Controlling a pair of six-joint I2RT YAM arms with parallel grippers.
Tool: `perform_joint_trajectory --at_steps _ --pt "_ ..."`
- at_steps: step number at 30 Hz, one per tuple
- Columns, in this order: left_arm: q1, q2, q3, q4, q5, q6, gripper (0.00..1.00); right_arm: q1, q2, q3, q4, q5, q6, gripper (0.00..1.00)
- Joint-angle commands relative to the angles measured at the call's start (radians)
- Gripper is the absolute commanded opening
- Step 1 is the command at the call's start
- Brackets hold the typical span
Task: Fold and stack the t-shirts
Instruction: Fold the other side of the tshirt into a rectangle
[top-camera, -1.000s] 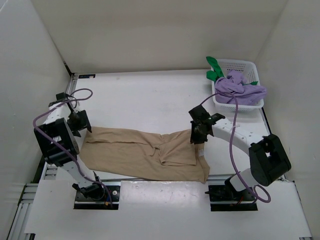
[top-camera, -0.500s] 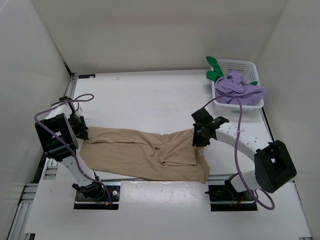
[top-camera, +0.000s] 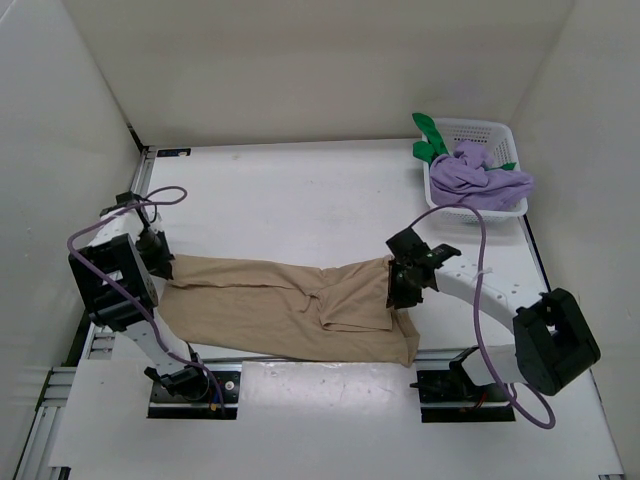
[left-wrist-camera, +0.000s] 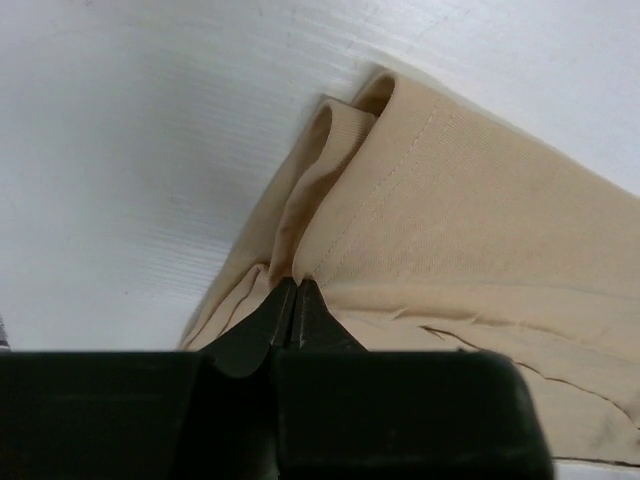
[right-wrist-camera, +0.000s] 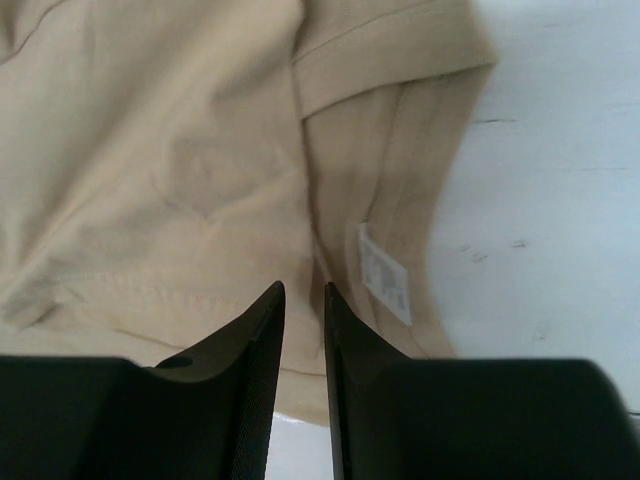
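Note:
A tan t-shirt (top-camera: 280, 300) lies spread in a long strip across the near part of the table. My left gripper (top-camera: 160, 262) is at its left end, shut on a raised fold of the tan hem (left-wrist-camera: 330, 160), with the fingertips (left-wrist-camera: 296, 285) pinched together. My right gripper (top-camera: 403, 290) hovers over the shirt's right end, its jaws a narrow gap apart (right-wrist-camera: 304, 290) with nothing between them. A white label (right-wrist-camera: 385, 272) shows on the cloth just right of them. A purple t-shirt (top-camera: 480, 175) and a green t-shirt (top-camera: 430, 140) sit bunched in the basket.
A white mesh basket (top-camera: 500, 133) stands at the back right corner. White walls enclose the table on the left, back and right. Purple cables loop over both arms. The arms' bases sit at the near edge.
My left gripper has closed on the tan shirt's left edge. My right gripper has moved toward the near edge, along the shirt's right end.

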Motion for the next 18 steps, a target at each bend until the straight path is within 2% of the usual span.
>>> perform_joint_trajectory --at_steps 1,8,15,17,18 --pt "-0.001 -0.067 -0.012 0.031 -0.017 0.0 0.12 0.023 -0.03 -0.028 0.01 -0.072 -0.016 0.31" --pt "-0.001 -0.079 -0.044 0.042 -0.017 0.0 0.13 0.032 -0.03 -0.074 0.01 -0.115 -0.016 0.37" --pt "-0.001 -0.088 -0.044 0.042 -0.017 0.0 0.14 0.032 0.016 -0.096 0.042 -0.135 -0.016 0.37" --pt "-0.001 -0.088 -0.044 0.042 -0.017 0.0 0.14 0.032 0.016 -0.096 0.051 -0.135 -0.026 0.31" --pt "-0.001 -0.088 -0.044 0.042 -0.026 0.0 0.14 0.032 0.016 -0.096 0.051 -0.135 -0.026 0.23"
